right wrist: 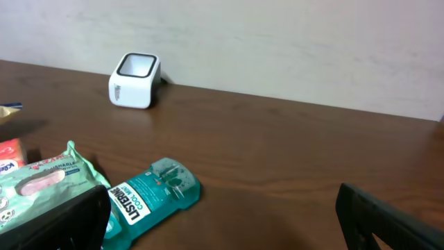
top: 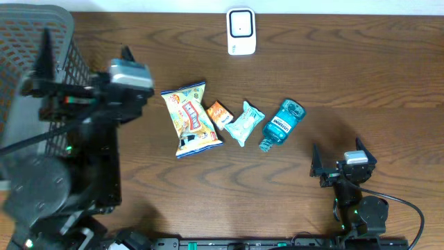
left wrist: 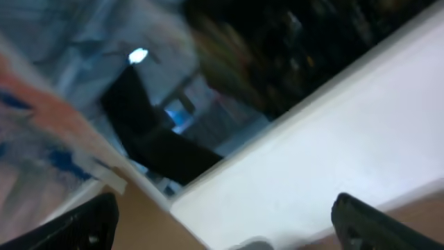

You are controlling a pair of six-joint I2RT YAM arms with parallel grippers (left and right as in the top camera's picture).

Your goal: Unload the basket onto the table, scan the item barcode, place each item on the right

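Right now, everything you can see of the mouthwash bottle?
Small mouthwash bottle, translucent teal plastic, lying on its side on the wooden table. Blue-and-white Listerine label faces up. The narrow neck end points toward the robot and slightly left, the broad base away from it. It lies just right of the pale green packet; whether they touch is unclear. Nothing holds it.

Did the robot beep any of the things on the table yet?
Not yet, it seems. Done: nothing visible. The yellow snack bag, small orange packet, mint-green pouch and blue mouthwash bottle lie in a row. In hand: nothing; left gripper and right gripper are open, empty. Left: pick one, show its barcode to the white box scanner.
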